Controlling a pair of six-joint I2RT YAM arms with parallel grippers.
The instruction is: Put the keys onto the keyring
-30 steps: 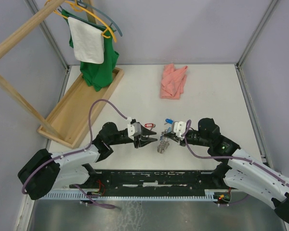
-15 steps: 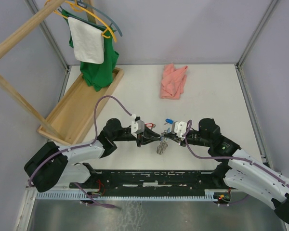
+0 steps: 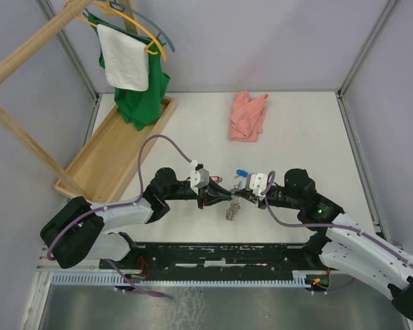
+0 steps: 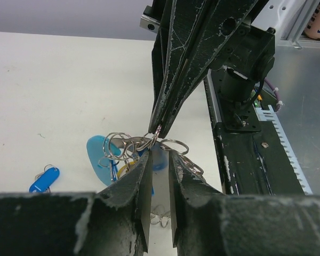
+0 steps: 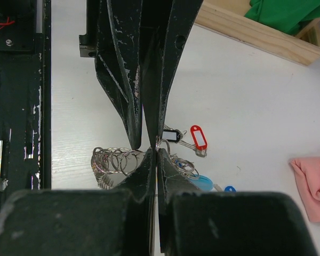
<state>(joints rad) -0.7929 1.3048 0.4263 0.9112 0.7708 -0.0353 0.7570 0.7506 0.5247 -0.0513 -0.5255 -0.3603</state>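
right gripper (image 5: 153, 156) is fully closed and its tips pinch one wire loop of the keyring (image 4: 129, 145); the other rings hang under these tips. left gripper (image 4: 160, 160) meets it tip to tip, jaws almost closed, with something pale blue and blurred between them; i cannot tell if it is held. red key (image 5: 198, 137) and black key (image 5: 170, 135) lie on the table (image 4: 42, 80) just beyond the right tips, blue key (image 4: 45, 179) near them.
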